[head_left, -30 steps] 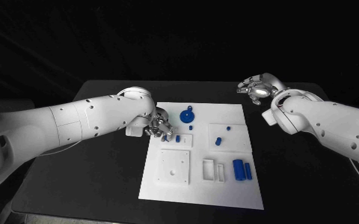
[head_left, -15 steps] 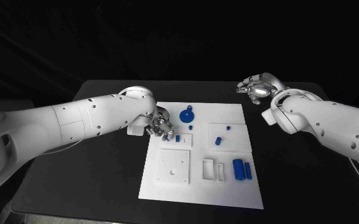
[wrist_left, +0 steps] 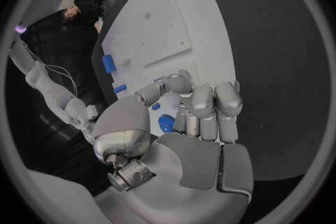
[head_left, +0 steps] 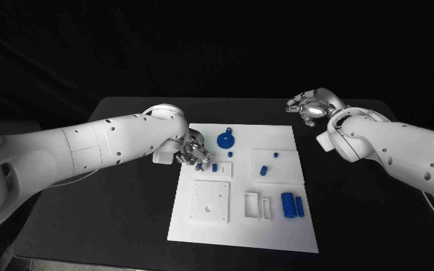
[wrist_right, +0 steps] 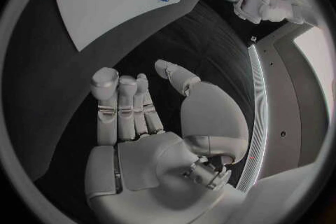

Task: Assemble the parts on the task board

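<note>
The left hand (head_left: 192, 155), fingers curled close over small blue parts (head_left: 206, 167) at the task board's (head_left: 271, 233) ten o'clock, has barely shifted, so insertion looks unfinished, while the right hand (head_left: 310, 106) idles empty, loosely spread, off the board at two o'clock.

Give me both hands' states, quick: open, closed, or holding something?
Left hand: over the task board, fingers curled by small blue parts; whether it grips one cannot be told.
Right hand: open, holding nothing, off the board.
</note>
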You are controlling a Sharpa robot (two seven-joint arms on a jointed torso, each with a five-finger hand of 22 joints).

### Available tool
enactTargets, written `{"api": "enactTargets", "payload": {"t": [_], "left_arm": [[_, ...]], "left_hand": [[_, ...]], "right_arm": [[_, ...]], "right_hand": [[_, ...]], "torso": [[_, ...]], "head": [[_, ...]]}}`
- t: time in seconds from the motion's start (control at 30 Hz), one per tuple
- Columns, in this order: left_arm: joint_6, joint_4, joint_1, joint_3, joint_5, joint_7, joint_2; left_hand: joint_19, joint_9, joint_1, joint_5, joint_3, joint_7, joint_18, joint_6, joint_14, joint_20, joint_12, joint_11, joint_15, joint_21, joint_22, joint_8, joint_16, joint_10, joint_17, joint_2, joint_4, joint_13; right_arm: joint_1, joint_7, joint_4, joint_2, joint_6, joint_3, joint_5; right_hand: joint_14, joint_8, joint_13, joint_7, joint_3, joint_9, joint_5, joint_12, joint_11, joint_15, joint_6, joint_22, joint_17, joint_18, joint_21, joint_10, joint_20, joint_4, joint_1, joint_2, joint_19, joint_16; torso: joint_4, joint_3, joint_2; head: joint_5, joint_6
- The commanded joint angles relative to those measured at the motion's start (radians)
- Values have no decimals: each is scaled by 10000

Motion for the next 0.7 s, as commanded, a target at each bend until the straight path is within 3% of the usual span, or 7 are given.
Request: {"api": "enactTargets", "payload": {"t": [0.03,0.7], "left_arm": [[344,9,-83,-65,-132,-32,-7],[355,50,-84,-66,-132,-35,-82]], "left_hand": [[-37,17,125,293,600,-490,1243,546,9,-206,15,-59,-75,63,-17,-45,53,9,11,150,-268,11],[-42,81,129,295,584,-493,1238,580,11,-196,19,-61,-66,73,-19,-116,60,16,17,157,-274,15]], "right_arm": [[-3,55,15,-5,97,6,-87],[-3,60,2,-5,88,6,-88]], "right_hand": [[-64,-48,-17,70,26,17,43,54,-8,-8,17,19,-3,1680,-60,-93,-88,-29,2,17,3,33],[-65,-47,-23,71,28,20,47,62,-8,-8,16,25,-9,1680,-62,-94,-87,-31,2,20,7,40]], "torso": [[4,-6,0],[7,-4,0]], "head": [[-3,1],[-23,-25]]}}
